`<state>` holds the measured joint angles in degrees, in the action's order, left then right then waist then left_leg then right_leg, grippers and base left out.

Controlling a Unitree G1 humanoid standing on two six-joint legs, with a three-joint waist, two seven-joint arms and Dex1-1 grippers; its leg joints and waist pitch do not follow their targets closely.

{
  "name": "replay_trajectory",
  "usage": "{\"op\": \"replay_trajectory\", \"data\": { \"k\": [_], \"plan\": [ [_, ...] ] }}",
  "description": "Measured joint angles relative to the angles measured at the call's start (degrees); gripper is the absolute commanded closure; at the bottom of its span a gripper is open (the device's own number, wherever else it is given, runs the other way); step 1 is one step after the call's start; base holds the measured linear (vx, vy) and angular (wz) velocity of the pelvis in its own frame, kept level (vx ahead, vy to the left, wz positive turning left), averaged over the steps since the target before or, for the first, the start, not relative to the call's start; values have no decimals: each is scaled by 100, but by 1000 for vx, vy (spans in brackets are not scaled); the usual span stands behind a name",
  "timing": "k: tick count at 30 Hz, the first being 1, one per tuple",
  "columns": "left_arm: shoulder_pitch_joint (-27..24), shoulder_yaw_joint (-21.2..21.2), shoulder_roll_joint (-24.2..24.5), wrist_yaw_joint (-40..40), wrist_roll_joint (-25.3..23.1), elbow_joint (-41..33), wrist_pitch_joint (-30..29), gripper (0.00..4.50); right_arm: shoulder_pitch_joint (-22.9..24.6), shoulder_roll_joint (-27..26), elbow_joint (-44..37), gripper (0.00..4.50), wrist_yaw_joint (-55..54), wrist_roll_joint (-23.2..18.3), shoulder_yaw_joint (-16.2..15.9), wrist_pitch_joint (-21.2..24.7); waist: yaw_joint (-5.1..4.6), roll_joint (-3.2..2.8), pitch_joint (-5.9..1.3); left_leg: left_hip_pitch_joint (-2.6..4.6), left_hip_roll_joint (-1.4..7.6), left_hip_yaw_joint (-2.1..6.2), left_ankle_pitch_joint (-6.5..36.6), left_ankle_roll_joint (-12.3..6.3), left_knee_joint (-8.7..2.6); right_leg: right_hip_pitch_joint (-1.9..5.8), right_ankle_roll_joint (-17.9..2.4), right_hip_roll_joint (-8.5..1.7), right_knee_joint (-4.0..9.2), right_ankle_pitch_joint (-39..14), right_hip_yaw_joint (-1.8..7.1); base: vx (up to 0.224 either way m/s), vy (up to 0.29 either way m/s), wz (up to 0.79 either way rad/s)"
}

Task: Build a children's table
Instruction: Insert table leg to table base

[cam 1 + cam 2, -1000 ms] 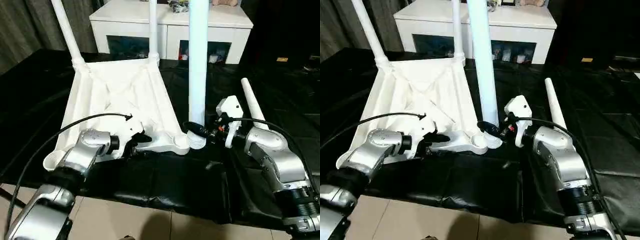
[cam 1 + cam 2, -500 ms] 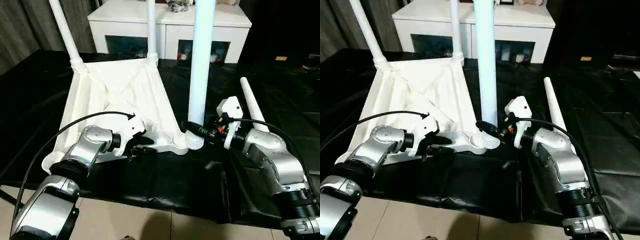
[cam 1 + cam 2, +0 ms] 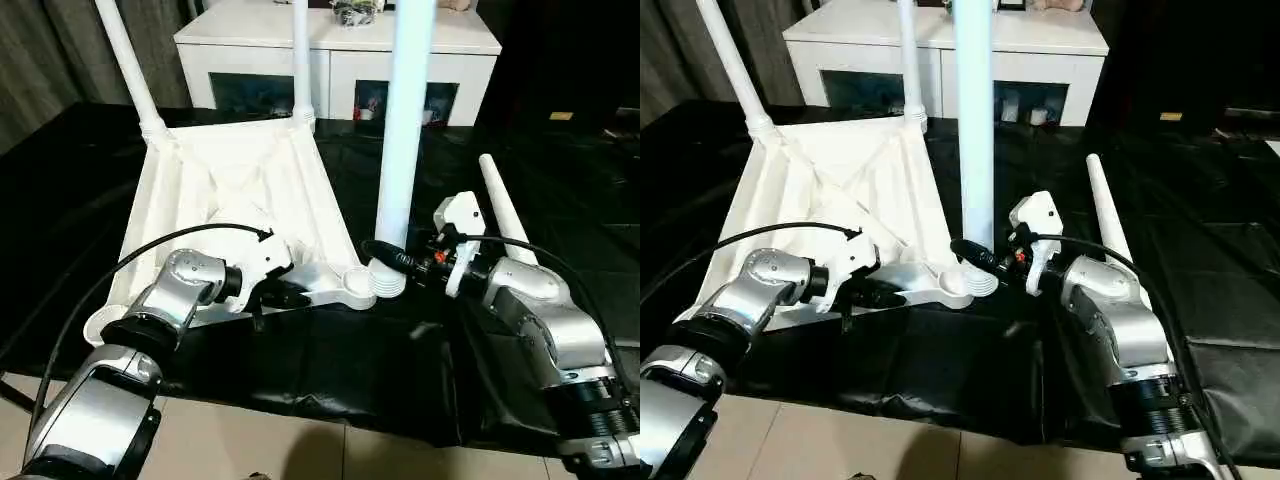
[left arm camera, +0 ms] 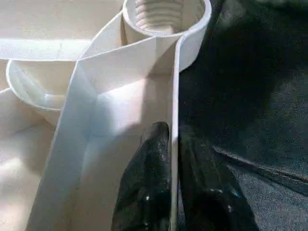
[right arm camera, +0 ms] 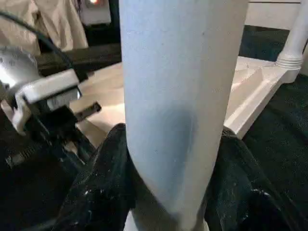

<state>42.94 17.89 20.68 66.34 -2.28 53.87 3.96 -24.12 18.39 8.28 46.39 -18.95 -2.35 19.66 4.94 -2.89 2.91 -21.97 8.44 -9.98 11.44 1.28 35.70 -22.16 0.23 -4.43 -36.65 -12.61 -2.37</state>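
The white tabletop (image 3: 230, 190) lies underside up on black cloth, with two legs (image 3: 125, 60) (image 3: 301, 60) standing in its far corners. My left gripper (image 3: 285, 295) is shut on the tabletop's near rim; the black fingers (image 4: 149, 183) pinch the thin wall just short of the near-right corner socket (image 4: 166, 14). My right gripper (image 3: 385, 262) is shut on a third leg (image 3: 405, 120), held nearly upright. Its ribbed lower end sits close against the right side of that socket (image 3: 358, 282); whether it has entered I cannot tell. The fingers (image 5: 103, 178) wrap the leg (image 5: 178, 96).
Another white leg (image 3: 503, 208) lies on the cloth behind my right forearm. A white cabinet (image 3: 340, 50) with dark glass doors stands beyond the tabletop. The black cloth's near edge (image 3: 300, 410) hangs over a tiled floor.
My left gripper's fingers have come together on the tabletop's near rim. The right gripper has kept its hold on the leg, whose lower end still sits close to the socket.
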Motion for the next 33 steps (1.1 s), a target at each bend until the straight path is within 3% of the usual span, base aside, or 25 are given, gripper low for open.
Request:
{"op": "replay_trajectory", "data": {
  "k": [4, 8, 12, 25, 33],
  "plan": [
    [-161, -63, -47, -34, 35, -288, -147, 447, 0, -86, -21, 268, -32, -93, -1, 174, 3, -43, -9, -2, -1, -5, 1, 0, -13, 4, 0, 0, 25, 0, 1, 0, 0, 0],
    [-643, -120, -102, -149, 37, -1120, -495, 450, 14, -163, -24, 268, -51, -143, -27, 290, -1, -101, -47, -2, -2, -26, 11, -14, -40, 9, -1, -5, 66, 1, 3, 0, 0, 0],
    [-963, -118, -93, -193, 36, -1753, -756, 450, 8, -191, 7, 268, -93, -143, -35, 293, 5, -123, -62, -1, -2, -29, 11, -18, -56, 9, -1, -6, 78, 0, 0, 0, 0, 0],
    [-1328, -149, 14, -230, 36, -2553, -1286, 450, -94, -192, 468, 268, 14, -140, -39, 293, -20, -107, -57, -6, -2, -39, -6, -38, -79, 1, 0, -5, 98, 0, 0, 0, 0, 0],
    [-1330, -174, 13, -249, 38, -2557, -1393, 450, 95, -493, 760, 268, -99, -399, 312, 49, -55, -106, -65, -4, -2, -41, 0, -28, -79, 2, 0, -6, 99, 0, 3, 0, 0, 0]
  ]
}}
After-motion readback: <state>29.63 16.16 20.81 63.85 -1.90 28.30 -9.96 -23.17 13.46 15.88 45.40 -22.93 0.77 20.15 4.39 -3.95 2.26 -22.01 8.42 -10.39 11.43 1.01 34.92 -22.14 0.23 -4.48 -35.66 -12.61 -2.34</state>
